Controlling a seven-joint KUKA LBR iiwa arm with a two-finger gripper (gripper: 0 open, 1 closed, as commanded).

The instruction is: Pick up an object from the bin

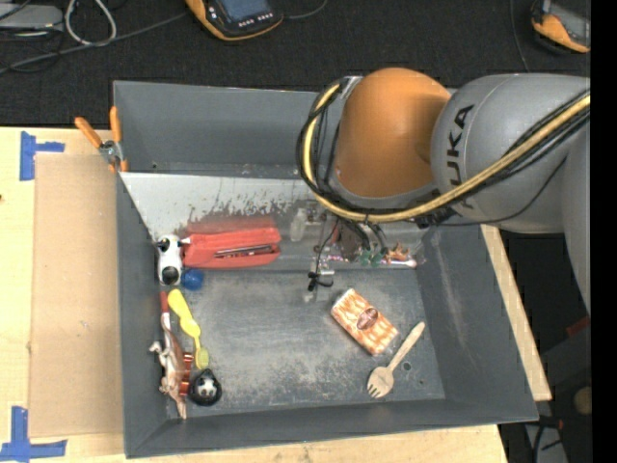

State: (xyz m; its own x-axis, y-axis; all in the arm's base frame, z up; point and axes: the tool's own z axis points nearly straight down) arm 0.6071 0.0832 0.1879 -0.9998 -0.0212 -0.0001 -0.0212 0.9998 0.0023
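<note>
Gripper [316, 274] low over scuffed grey metal bin [260, 340] floor, jaws spread or pressed, cannot tell. Nearest: flat orange patterned packet [364, 321], glossy red oblong stapler [231, 245].

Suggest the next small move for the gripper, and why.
Probably shift the gripper a little toward the view's lower right, over the orange patterned packet. It hangs over bare bin floor between that packet and the red stapler; the packet lies close by, flat and apart from other things.
</note>
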